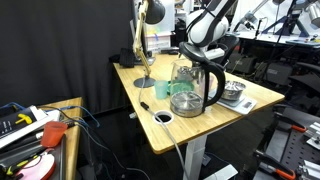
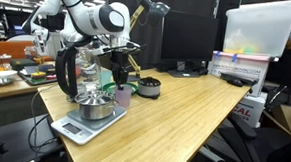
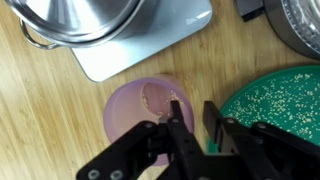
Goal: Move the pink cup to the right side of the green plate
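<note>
The pink cup [image 3: 135,112] is small and round and stands on the wooden table between the green plate [image 3: 285,100] and the scale. In an exterior view the pink cup [image 2: 123,96] stands beside the metal bowl. My gripper [image 3: 198,128] comes down on its rim, with one finger inside the cup and the other outside on the plate side. The fingers are part open around the wall. In both exterior views the gripper [image 2: 120,78] [image 1: 205,62] hangs by the glass kettle [image 1: 197,85], which hides the cup in one of them.
A shiny metal bowl [image 3: 75,20] sits on a white scale [image 3: 150,50] just beyond the cup. The black-handled kettle [image 2: 74,72] stands close behind the arm. A black round object [image 2: 147,87], a desk lamp [image 1: 146,35] and a monitor [image 1: 145,105] are on the table too.
</note>
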Robot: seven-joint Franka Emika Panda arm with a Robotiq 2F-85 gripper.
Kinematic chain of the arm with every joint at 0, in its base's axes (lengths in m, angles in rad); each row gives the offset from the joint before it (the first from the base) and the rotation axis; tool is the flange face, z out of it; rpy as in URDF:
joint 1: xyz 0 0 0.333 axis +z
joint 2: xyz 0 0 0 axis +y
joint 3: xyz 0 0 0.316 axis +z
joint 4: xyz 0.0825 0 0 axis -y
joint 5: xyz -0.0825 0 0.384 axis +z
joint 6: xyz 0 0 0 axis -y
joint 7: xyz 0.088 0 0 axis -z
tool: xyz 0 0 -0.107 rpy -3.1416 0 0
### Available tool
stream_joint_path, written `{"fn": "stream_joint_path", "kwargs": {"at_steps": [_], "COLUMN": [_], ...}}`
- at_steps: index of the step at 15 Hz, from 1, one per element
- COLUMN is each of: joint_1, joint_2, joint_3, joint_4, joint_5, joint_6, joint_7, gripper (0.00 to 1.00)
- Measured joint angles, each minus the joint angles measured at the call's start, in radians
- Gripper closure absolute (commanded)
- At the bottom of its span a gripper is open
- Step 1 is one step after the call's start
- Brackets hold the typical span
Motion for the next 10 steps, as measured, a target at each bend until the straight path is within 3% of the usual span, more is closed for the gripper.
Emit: {"fn": "stream_joint_path", "kwargs": {"at_steps": [1, 2, 4, 9, 10], "joint_1": [0.0, 0.0, 0.0, 0.003, 0.003], "joint_2": [0.0, 0.0, -0.001, -0.08, -0.11], "joint_3": [0.0, 0.0, -0.002, -0.062, -0.075], "joint_4": [0.0, 0.0, 0.0, -0.034, -0.051], "joint_5": [0.0, 0.0, -0.001, -0.086, -0.113], "joint_6": [0.0, 0.0, 0.001, 0.01, 0.012], "joint_7": [0.0, 0.0, 0.001, 0.013, 0.013], "gripper": [0.7, 0.45, 0.38, 0.02, 0.01]}}
